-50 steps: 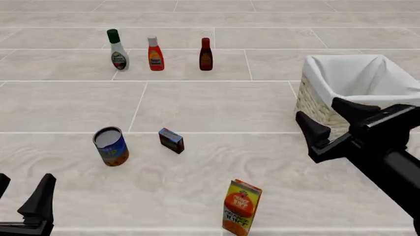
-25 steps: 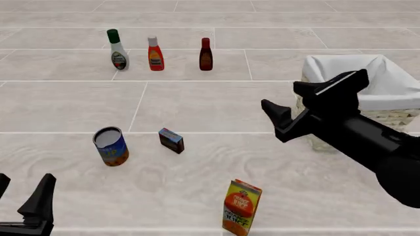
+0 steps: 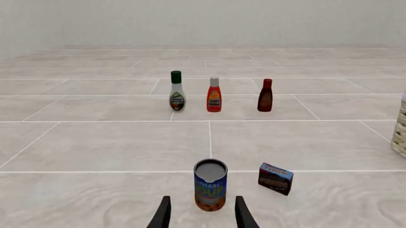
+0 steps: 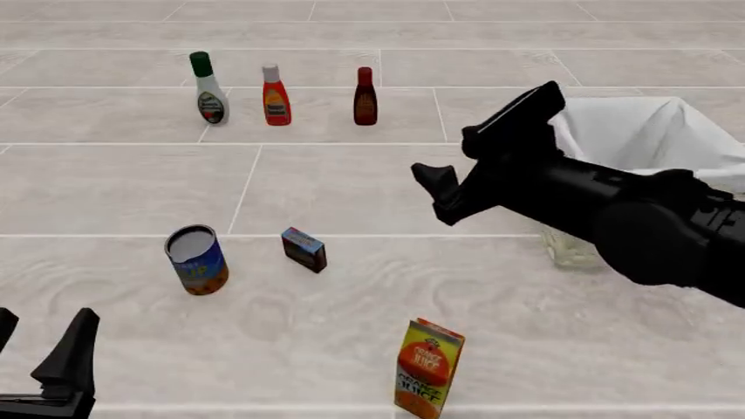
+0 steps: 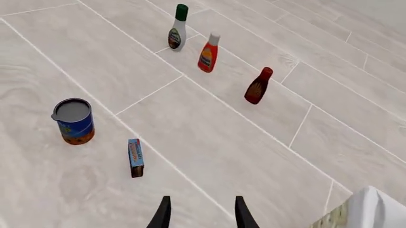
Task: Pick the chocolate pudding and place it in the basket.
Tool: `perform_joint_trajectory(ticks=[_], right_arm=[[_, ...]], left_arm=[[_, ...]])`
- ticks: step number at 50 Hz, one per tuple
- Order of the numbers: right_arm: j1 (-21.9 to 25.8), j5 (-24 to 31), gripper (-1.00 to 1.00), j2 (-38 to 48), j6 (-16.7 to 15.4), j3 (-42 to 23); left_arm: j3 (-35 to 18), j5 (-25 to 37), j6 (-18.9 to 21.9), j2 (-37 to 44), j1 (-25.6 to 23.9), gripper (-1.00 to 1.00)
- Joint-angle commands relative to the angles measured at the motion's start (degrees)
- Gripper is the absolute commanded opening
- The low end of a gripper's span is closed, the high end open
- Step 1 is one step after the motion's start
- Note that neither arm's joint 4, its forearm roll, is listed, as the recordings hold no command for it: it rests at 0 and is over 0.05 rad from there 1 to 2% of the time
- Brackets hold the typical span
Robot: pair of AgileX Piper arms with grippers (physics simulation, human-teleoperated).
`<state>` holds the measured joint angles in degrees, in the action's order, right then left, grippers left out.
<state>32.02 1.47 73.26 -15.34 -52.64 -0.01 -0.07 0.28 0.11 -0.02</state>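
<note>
My right gripper (image 4: 475, 171) hangs in the air over the middle of the desk, its two fingers spread apart and holding nothing. It is well apart from the chocolate pudding (image 4: 303, 250), which stands on the desk surface toward the near left part, just beside the blue-and-orange can (image 4: 197, 259) — the can is on its left, and the two do not touch. In my right wrist view the pudding (image 5: 135, 157) shows its light blue top and lies ahead of the fingertips.

The basket (image 4: 652, 140) sits at the right edge of the desk, with its white cloth folded over the rim; my right arm crosses in front of its near side.

My left gripper (image 4: 41, 367) is low at the near left corner, also released and with nothing between the fingers. In its wrist view the can (image 3: 210, 184) is straight ahead and the pudding (image 3: 275, 178) beside it.

Three bottles stand in a row toward the far edge — a green-capped one (image 4: 208, 89), a red one (image 4: 275, 96) and a dark one (image 4: 365, 97). An orange juice carton (image 4: 427, 367) stands at the near edge.
</note>
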Motion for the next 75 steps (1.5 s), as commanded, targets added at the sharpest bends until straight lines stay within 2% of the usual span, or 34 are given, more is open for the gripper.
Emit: perform_joint_trajectory(ticks=[1,9,11,15,29,30,36,37,38,46,52,64,75], right_arm=[[1.7,4.0,1.0,5.3,-1.1,-6.1],[2.3,6.3,1.0,9.3,-1.6,-10.2],[2.7,7.8,1.0,10.5,-0.9,-11.9],[4.0,10.0,1.0,12.8,-1.6,-14.6],[7.3,17.1,1.0,19.3,-0.1,-23.8],[7.7,17.8,1.0,20.4,-1.0,-24.4],[8.6,19.8,1.0,23.7,-1.4,-27.3],[8.4,20.2,1.0,24.5,-2.5,-27.8],[7.9,20.3,1.0,25.3,-3.4,-28.3],[9.1,21.9,1.0,28.8,-1.2,-31.8],[8.1,23.2,1.0,31.6,-0.4,-34.7],[8.9,22.5,1.0,34.5,1.4,-36.3],[9.8,19.8,1.0,36.3,2.8,-34.7]], left_arm=[[0.0,0.0,-0.1,0.0,0.0,1.0],[0.0,0.0,-0.1,0.0,0.0,1.0],[0.0,0.0,-0.1,0.0,0.0,1.0],[0.0,0.0,-0.1,0.0,0.0,1.0],[0.0,0.0,-0.1,0.0,0.0,1.0],[0.0,0.0,-0.1,0.0,0.0,1.0],[0.0,0.0,-0.1,0.0,0.0,1.0],[0.0,0.0,-0.1,0.0,0.0,1.0],[0.0,0.0,-0.1,0.0,0.0,1.0],[0.0,-0.1,-0.1,0.1,0.0,1.0],[0.0,-0.1,-0.1,0.1,0.0,1.0],[0.0,0.0,-0.1,0.1,0.0,1.0],[0.0,0.0,-0.1,0.0,0.0,1.0]])
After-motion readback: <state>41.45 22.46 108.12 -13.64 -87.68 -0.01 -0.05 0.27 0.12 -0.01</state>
